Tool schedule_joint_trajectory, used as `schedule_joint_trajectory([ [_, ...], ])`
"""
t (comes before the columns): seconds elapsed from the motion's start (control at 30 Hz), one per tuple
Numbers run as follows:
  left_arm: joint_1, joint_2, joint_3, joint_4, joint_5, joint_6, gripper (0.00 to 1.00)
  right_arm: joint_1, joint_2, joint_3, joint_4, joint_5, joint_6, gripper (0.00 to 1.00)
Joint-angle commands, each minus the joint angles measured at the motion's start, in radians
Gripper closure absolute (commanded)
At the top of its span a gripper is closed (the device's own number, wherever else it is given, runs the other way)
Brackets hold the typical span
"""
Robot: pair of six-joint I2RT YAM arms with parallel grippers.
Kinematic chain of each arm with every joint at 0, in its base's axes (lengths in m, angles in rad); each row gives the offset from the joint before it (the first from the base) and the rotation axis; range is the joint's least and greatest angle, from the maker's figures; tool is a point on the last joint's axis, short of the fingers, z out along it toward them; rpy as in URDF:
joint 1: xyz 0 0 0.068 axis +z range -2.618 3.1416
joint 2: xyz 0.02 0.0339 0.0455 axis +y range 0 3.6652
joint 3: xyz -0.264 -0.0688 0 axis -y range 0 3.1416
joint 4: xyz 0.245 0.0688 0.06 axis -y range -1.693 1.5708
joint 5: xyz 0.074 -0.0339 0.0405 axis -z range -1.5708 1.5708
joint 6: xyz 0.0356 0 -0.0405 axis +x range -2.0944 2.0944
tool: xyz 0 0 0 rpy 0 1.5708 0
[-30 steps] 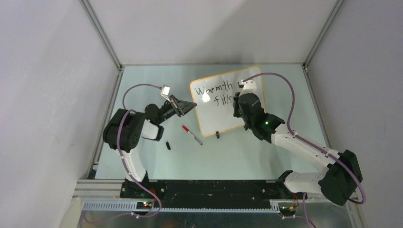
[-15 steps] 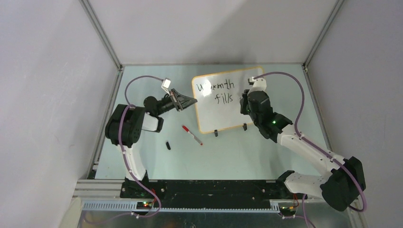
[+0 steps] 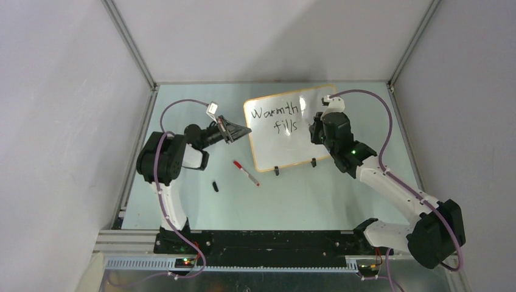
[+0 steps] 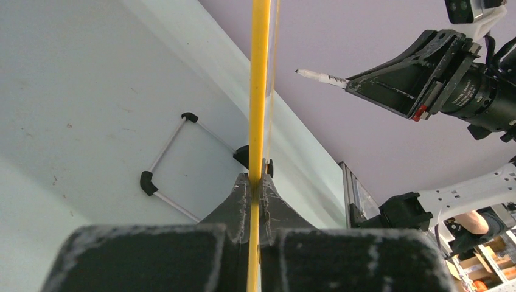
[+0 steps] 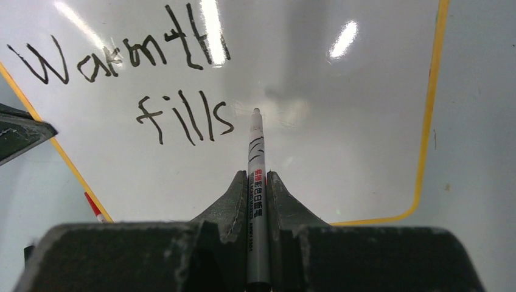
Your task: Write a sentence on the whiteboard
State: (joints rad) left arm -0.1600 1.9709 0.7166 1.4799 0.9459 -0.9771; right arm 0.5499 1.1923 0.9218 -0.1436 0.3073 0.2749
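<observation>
Top view: whiteboard [image 3: 286,149] sits mid-table [image 3: 304,194], slightly right of centre, two black clip feet at its near edge. Left tool [image 3: 246,130] is at the board's left edge. Right tool [image 3: 314,129] is over its right half. The sentence [image 3: 277,117] reads "Warmth" and "fills" so far. A red marker [image 3: 246,173] and a black cap [image 3: 215,186] lie on the table left of the near feet, untouched.

Left wrist: left tool is clenched on the thin orange frame, edge pinched between the pads. The right tool's pen tip shows at upper right.

Right wrist: right tool is clamped on a black marker [image 5: 256,176] at mid-barrel, nib just right of "fills". Can't tell if it touches the surface.

Handling, my read: the board is light, stiff and glossy, so it will skid or rock on those feet under pen pressure. Take it by the frame, never the slick face; the current edge pinch looks right. The marker barrel is thin and smooth and may twist in the pads, so use light strokes.
</observation>
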Motion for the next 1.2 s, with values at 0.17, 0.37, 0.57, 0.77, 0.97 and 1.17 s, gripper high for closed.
schedule_joint_trajectory([
  [0.17,0.004,0.015,-0.014,0.049,-0.033,0.019,0.96,-0.029,0.017,0.048,0.012,-0.077,-0.005,1.00],
  [0.37,0.004,0.004,-0.021,0.049,-0.042,0.032,0.96,-0.039,0.018,0.056,-0.004,-0.073,-0.022,1.00],
  [0.57,0.002,-0.001,-0.032,0.049,-0.060,0.047,0.92,-0.062,0.028,0.085,-0.024,-0.079,-0.027,1.00],
  [0.77,-0.002,-0.004,-0.029,0.049,-0.064,0.055,0.85,-0.073,0.096,0.200,-0.098,-0.073,-0.028,1.00],
  [0.97,-0.002,-0.001,-0.019,0.049,-0.060,0.054,0.83,-0.077,0.129,0.254,-0.153,-0.078,-0.023,1.00],
  [1.17,-0.004,-0.003,-0.022,0.049,-0.061,0.055,0.91,-0.081,0.088,0.211,-0.153,-0.111,-0.046,1.00],
])
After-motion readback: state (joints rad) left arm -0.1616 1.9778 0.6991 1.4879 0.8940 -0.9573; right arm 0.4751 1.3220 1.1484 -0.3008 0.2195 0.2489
